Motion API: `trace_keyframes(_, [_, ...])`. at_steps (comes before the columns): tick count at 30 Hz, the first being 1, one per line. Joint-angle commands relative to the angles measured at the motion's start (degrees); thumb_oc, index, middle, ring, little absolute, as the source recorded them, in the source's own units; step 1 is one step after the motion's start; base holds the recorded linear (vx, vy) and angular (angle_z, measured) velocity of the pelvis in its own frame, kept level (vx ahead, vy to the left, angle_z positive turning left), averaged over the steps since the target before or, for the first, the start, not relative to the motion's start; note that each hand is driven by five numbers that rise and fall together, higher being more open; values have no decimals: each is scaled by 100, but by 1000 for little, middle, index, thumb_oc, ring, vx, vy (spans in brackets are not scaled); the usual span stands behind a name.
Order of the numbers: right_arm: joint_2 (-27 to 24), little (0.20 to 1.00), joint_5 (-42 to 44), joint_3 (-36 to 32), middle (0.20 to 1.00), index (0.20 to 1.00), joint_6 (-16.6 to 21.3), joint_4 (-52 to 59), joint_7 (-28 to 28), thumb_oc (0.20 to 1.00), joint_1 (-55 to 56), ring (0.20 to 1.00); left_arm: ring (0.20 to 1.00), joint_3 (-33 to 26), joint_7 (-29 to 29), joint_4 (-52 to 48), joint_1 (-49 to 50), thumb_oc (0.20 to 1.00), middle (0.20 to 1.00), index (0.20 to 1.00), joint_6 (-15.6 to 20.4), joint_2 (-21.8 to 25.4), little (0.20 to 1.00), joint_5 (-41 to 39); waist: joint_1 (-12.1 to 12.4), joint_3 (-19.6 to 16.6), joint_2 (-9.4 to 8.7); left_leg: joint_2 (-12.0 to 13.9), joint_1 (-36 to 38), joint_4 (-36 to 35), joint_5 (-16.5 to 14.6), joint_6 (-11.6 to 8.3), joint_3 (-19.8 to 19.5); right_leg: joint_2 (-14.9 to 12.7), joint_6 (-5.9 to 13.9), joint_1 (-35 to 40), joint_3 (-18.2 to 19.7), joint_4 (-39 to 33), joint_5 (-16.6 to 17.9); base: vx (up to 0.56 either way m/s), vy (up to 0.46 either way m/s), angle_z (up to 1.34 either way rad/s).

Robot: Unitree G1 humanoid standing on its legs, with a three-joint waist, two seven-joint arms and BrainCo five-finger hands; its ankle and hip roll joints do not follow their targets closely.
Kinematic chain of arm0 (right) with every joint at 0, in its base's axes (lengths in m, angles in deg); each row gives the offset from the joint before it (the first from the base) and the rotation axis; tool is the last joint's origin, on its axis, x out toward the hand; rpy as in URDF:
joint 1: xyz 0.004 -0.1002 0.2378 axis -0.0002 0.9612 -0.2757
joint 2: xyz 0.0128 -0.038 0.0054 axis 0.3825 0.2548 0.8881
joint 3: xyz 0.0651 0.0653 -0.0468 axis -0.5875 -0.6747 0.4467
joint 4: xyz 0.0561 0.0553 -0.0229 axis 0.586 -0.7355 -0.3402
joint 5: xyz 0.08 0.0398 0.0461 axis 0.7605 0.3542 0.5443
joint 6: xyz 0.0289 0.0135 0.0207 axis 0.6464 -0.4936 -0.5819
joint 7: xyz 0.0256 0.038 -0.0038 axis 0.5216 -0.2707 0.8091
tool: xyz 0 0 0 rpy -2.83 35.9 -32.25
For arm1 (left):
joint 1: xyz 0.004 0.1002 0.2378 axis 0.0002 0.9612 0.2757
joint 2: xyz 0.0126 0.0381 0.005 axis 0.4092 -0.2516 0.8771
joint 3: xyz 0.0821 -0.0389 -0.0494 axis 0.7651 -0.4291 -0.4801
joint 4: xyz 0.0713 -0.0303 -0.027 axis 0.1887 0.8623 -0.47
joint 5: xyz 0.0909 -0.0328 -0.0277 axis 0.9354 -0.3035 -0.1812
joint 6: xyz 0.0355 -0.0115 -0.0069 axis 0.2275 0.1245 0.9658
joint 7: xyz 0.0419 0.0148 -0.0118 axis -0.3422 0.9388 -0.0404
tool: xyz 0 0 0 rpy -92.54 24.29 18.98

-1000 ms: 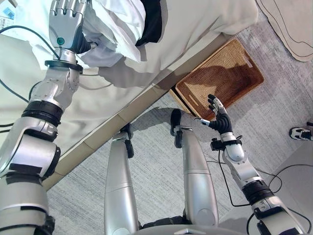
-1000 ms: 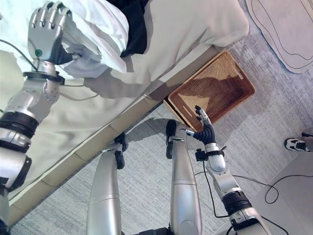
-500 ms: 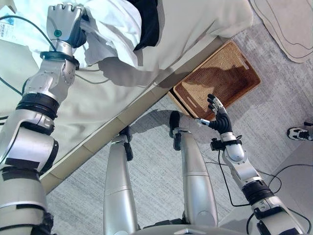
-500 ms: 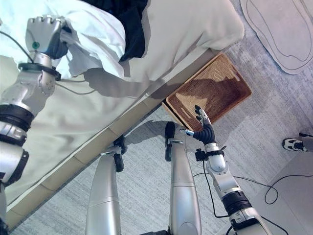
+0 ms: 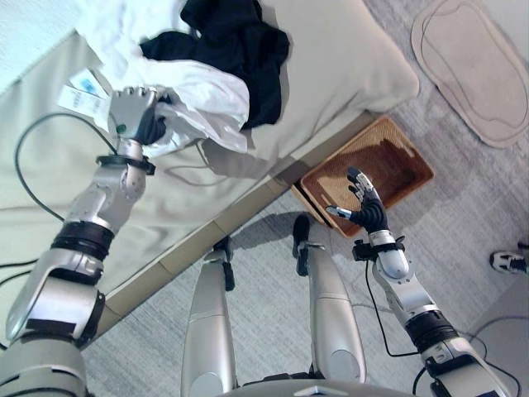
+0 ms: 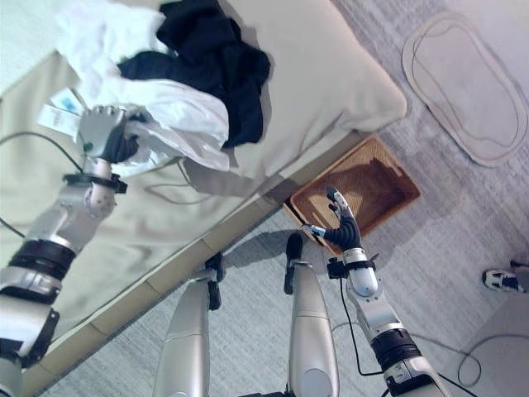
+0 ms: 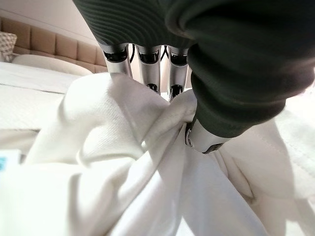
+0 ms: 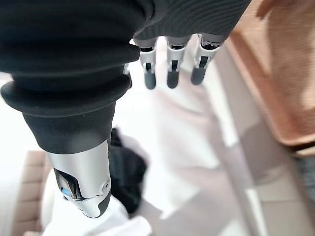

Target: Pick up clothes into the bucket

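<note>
A white garment (image 5: 198,103) lies crumpled on the beige bed, next to a black garment (image 5: 240,45). My left hand (image 5: 136,112) is shut on a fold of the white garment (image 7: 123,162), its fingers (image 7: 147,73) and thumb curled into the cloth. The woven brown basket (image 5: 409,178) stands on the grey floor beside the bed corner. Near the basket's front edge my right hand (image 5: 359,207) hovers above the floor, open, with nothing in it. In the right wrist view its straight fingers (image 8: 170,69) point past the basket (image 8: 275,73) toward the bed.
The bed's edge (image 5: 207,236) runs diagonally between me and the clothes. A paper tag (image 5: 83,91) lies on the bed by my left hand. A beige rug (image 5: 467,66) lies on the floor at the far right, and a person's shoe (image 5: 508,262) shows at the right edge.
The camera has tipped up, showing more of the bed. My left hand has closed on the white garment and risen a little. The right hand has risen a little too.
</note>
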Motion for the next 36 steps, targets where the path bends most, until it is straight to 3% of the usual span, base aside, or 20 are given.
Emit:
trace_keyframes(1, [-95, 1000, -106, -229, 1000, 1000, 119, 92, -123, 1000, 305, 1000, 200, -396, 78, -478, 385, 200, 200, 200, 347, -180, 200, -242, -14, -677, 233, -65, 135, -368, 186, -13, -185, -181, 456, 613, 222, -1464, 977, 73, -25, 14])
trace_keyframes(6, [-63, 1000, -151, -382, 1000, 1000, 30, -88, -137, 1000, 281, 1000, 200, -865, -314, -1467, 1337, 200, 200, 200, 847, -539, 200, -767, 179, -812, 267, -39, 1226, -1004, 237, -29, -276, -200, 467, 1800, 6, -2049, 1002, 106, -29, 10])
trace_keyframes(11, [-133, 1000, -445, -356, 1000, 1000, -31, -198, -166, 1000, 125, 1000, 200, -1061, -670, -2074, 1728, 200, 200, 200, 1154, -633, 200, -1202, 268, -973, 278, -25, 1840, -1469, 373, -41, -319, -191, 479, 2456, -139, -2473, 1088, 76, -23, 12])
trace_keyframes(17, [-250, 1000, -614, -84, 1000, 1000, -141, -151, 100, 1000, -155, 1000, 200, -1140, -1461, -3061, 2160, 200, 200, 200, 1673, -690, 200, -2621, 396, -1334, 258, 20, 2628, -1968, 448, -70, -285, -87, 495, 3204, -294, -2896, 1162, 83, -16, 4])
trace_keyframes(25, [-397, 1000, -627, 170, 1000, 1000, -213, 153, 452, 1000, -347, 1000, 200, -1262, -2092, -3610, 2312, 200, 200, 200, 1833, -485, 200, -3786, 513, -1607, 248, 30, 3177, -2083, 338, -37, -210, -10, 503, 3744, -325, -3138, 1165, 86, -17, 0])
trace_keyframes(27, [-358, 1000, -478, 116, 1000, 1000, -229, 309, 552, 1000, -274, 1000, 200, -1435, -2446, -3620, 2456, 200, 200, 200, 1884, -671, 200, -4721, 539, -1724, 247, 48, 3360, -2161, 330, -37, -202, 27, 491, 3910, -338, -3193, 1131, 87, -21, -3])
trace_keyframes(36, [-349, 1000, -481, -24, 1000, 1000, -255, 484, 768, 1000, 80, 1000, 200, -1808, -2681, -3880, 2572, 200, 200, 200, 1826, -659, 200, -5107, 556, -1972, 276, 107, 3712, -2340, 313, -62, -206, 85, 458, 4256, -415, -3308, 1044, 62, -20, 0])
